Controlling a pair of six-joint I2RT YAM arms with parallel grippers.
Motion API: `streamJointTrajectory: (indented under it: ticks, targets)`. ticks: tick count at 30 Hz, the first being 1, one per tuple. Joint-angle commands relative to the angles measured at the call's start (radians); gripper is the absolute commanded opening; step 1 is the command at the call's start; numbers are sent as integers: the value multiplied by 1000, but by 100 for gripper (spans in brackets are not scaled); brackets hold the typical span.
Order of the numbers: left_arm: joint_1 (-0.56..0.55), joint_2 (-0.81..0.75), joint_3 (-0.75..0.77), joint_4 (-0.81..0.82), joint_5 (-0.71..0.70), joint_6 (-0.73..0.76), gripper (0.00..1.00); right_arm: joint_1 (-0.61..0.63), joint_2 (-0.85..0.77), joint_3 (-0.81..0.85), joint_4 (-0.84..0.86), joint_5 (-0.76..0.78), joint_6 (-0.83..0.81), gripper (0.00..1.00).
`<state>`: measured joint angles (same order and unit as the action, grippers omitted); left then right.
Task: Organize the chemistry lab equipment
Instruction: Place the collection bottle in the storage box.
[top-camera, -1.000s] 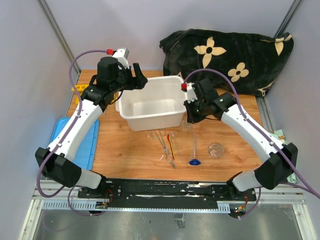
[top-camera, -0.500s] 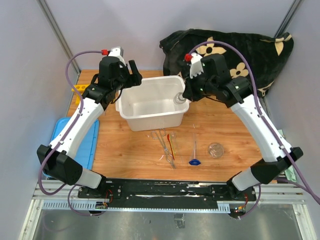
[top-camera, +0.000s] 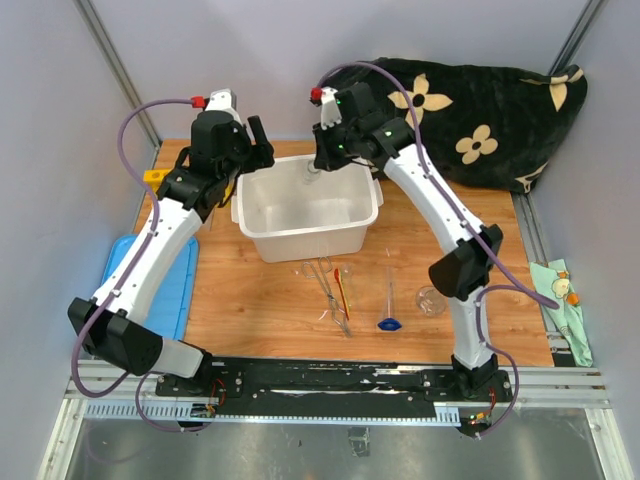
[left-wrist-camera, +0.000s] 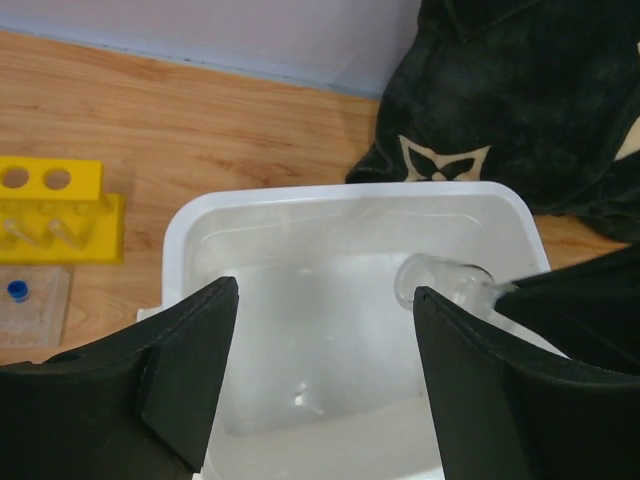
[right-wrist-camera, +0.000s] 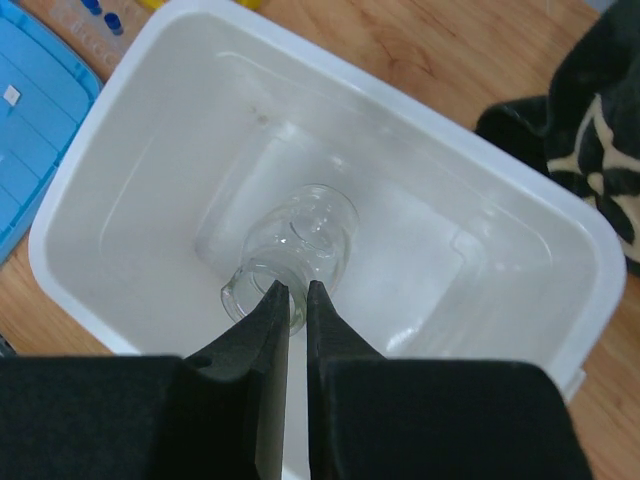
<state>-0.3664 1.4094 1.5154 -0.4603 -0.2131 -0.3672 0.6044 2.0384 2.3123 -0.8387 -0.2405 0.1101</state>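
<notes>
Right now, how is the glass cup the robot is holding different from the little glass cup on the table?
The held beaker hangs over the white bin, pinched at its rim by the right end effector; the table beaker rests on the wooden table, untouched. The held beaker tilts, mouth sideways; the table beaker seems to stand upright. Both are small, clear glass.
</notes>
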Motion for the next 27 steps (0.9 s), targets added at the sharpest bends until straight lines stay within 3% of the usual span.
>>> streamJointTrajectory:
  ticks: [1, 11, 27]
  targets:
    - [10, -57, -11, -24, -76, 19, 75, 27, 118, 167, 29, -48, 49, 0]
    - [20, -138, -107, -57, -79, 15, 71, 99, 299, 231, 36, -40, 59, 0]
    - [20, -225, -186, -73, -42, -19, 69, 120, 425, 232, 47, 51, 37, 0]
